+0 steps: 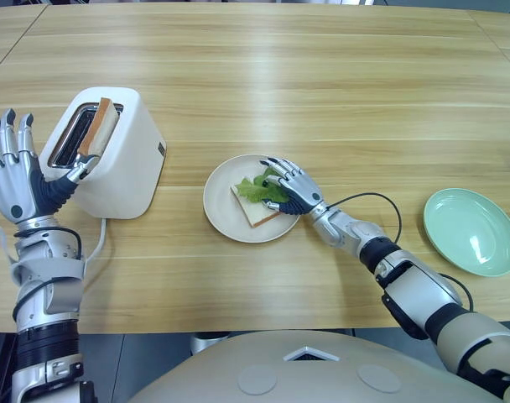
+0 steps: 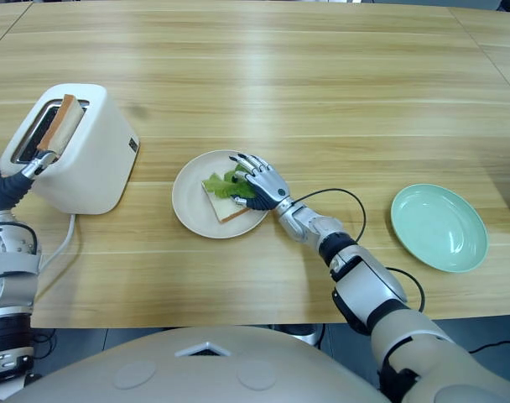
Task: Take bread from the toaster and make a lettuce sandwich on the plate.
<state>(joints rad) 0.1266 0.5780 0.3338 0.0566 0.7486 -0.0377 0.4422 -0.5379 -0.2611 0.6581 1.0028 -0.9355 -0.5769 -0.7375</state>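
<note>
While right hand (image 1: 293,186) overlaps lettuce (image 1: 253,190), plate (image 1: 217,210) left rim bare.

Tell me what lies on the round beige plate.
A square slice of white bread lies on the round beige plate, a green lettuce leaf on top. The right hand covers the leaf's right side, hiding that part and the bread beneath.

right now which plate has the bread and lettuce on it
The beige plate beside the toaster, under the right robot hand; the other is the green plate far right.
</note>
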